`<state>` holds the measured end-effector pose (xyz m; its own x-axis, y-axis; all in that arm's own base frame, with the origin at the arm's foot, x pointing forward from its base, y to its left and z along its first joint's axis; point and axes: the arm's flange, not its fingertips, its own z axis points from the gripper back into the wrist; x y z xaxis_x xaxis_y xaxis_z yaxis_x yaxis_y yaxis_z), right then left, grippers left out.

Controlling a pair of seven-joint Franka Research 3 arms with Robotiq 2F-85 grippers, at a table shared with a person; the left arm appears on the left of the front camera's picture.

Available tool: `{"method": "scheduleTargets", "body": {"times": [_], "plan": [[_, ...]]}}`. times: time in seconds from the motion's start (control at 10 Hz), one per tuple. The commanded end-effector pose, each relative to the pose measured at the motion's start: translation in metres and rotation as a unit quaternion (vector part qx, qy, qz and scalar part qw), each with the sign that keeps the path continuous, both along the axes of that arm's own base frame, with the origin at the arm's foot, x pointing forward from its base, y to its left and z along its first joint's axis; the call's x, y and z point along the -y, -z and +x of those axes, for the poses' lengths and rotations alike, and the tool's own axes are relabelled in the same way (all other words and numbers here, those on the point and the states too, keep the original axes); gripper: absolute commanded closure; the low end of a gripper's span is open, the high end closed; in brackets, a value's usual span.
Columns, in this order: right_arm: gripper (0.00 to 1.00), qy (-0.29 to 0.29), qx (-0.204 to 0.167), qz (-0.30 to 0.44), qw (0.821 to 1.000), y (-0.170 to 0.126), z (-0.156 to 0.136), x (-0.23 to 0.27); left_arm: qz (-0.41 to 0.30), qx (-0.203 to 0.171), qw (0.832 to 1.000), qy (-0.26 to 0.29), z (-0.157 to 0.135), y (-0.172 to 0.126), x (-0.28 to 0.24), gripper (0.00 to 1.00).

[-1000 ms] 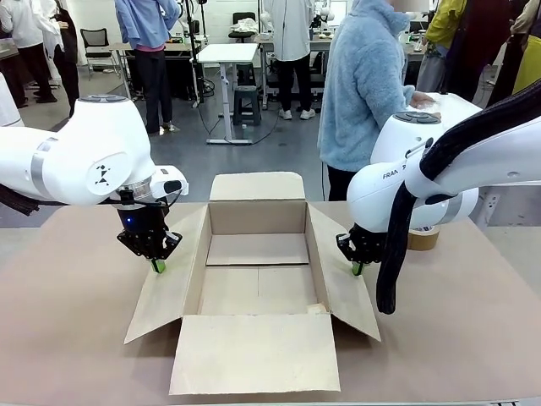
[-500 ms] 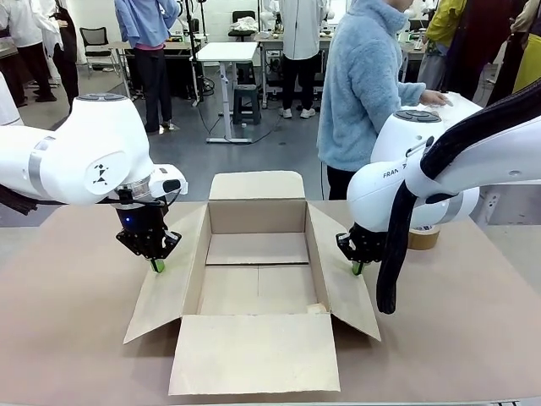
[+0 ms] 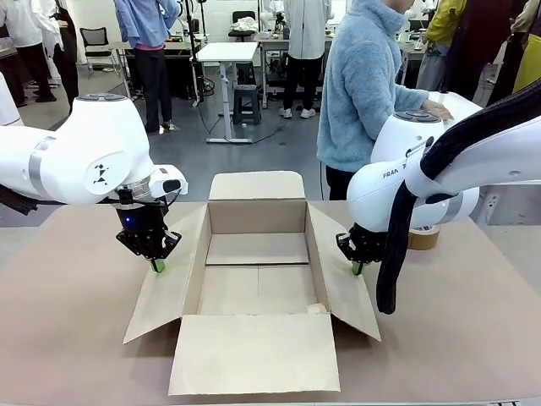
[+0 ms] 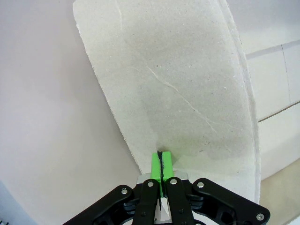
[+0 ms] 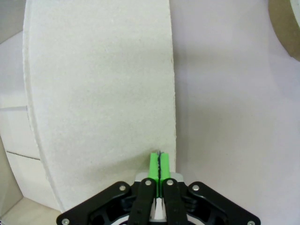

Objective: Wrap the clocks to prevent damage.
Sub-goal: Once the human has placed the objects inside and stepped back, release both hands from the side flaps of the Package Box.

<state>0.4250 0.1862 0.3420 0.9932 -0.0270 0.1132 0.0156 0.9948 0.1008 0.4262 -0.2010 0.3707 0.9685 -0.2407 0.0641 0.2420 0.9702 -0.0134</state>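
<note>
Brown cardboard box (image 3: 258,217) sits open at the middle of the counter (image 3: 68,330), all four flaps spread outward. What can be seen of its inside is bare board, but the near wall's inner face is hidden from the front camera.

Left hand (image 3: 158,266) points down, shut tight and holding nothing, its tips at the outer edge of the box's left flap (image 3: 165,292). Its wrist view shows the green pads (image 4: 155,164) pressed together right over that flap's edge; whether they touch the board is hard to tell.

Right hand (image 3: 357,269) is likewise closed and empty, its tips at the right flap (image 3: 348,288), its body partly behind the arm's black cable sleeve (image 3: 390,254).

A brown tape roll (image 3: 423,239) stands behind the right arm, partly hidden. A person (image 3: 363,93) in a pale blue fleece stands at the far side, one palm on something whitish that the arm cuts off.

Where the clocks are cannot be told.
</note>
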Motion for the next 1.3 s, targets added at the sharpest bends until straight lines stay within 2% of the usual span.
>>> {"method": "scheduleTargets", "body": {"times": [0.0,1.2], "plan": [[0.99,0.004,-0.001,-0.003,1.000,0.0021,-0.0009,-0.0024,0.004,0.002,1.000,0.003,0.0001,-0.0005,-0.0004,0.99],[0.99,0.004,-0.001,-0.003,1.000,0.0021,-0.0009,-0.0024,0.004,0.002,1.000,0.003,0.0001,-0.0005,-0.0004,0.99]]}}
